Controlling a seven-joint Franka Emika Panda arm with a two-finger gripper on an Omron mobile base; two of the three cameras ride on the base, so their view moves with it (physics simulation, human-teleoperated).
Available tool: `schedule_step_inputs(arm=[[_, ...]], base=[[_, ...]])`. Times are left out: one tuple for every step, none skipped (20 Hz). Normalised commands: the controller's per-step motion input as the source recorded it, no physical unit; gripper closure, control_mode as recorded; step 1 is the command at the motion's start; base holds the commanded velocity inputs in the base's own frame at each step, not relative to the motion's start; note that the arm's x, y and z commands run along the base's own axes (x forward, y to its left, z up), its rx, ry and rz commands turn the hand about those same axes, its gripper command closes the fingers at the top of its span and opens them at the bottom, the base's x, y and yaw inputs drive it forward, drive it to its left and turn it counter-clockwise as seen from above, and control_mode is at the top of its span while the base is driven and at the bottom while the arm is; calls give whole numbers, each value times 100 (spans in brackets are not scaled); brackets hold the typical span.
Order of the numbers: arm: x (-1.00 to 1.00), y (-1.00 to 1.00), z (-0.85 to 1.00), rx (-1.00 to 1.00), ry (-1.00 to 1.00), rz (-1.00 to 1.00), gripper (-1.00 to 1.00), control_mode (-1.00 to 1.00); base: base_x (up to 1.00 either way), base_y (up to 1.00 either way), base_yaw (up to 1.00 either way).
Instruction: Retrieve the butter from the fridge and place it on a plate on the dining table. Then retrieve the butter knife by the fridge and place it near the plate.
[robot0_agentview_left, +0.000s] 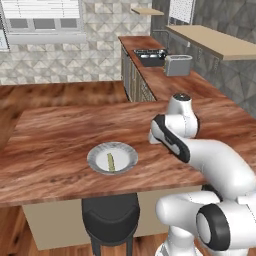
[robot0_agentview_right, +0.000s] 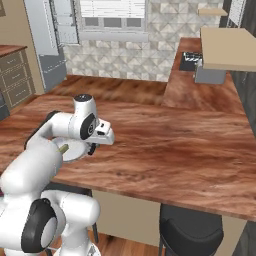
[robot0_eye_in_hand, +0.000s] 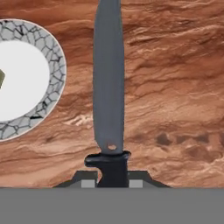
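Stool (robot0_agentview_left: 110, 215) nearest in left base view, tucked under near table (robot0_agentview_left: 55, 135) edge; plate (robot0_agentview_left: 112, 158) close to that edge, butter (robot0_agentview_left: 110, 161) on it. Right base view: broad bare tabletop right of arm. Hand view: claw (robot0_eye_in_hand: 112, 178) clamped on butter knife (robot0_eye_in_hand: 108, 87) handle, blade beside plate rim, apart.

Dark grey butter knife (robot0_eye_in_hand: 108, 83), crackle-rimmed plate (robot0_eye_in_hand: 51, 57)

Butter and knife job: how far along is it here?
Done: the butter lies on the plate on the table. In hand: the gripper is shut on the knife, held over the wood beside the plate. Left: setting the knife down there.
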Motion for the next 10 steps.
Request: schedule_step_inputs(arm=[[59, 23, -38, 0, -2, 0, 100, -100], [61, 21, -34, 0, -4, 0, 100, -100], [64, 19, -32, 0, -4, 0, 100, -100], [65, 19, -34, 0, -3, 0, 100, -100], [65, 23, -34, 0, -3, 0, 100, -100], [61, 19, -34, 0, -5, 1, 100, -100], [60, 16, -38, 0, -7, 2, 100, -100], [55, 6, -39, 0, -9, 5, 100, -100], [51, 0, -41, 0, -9, 8, 100, -100], [45, 0, -40, 1, -9, 13, 100, -100]], base=[[0, 0, 0], [0, 0, 0], [0, 0, 0], [0, 0, 0], [0, 0, 0], [0, 0, 0], [0, 0, 0], [0, 0, 0], [0, 0, 0], [0, 0, 0]])
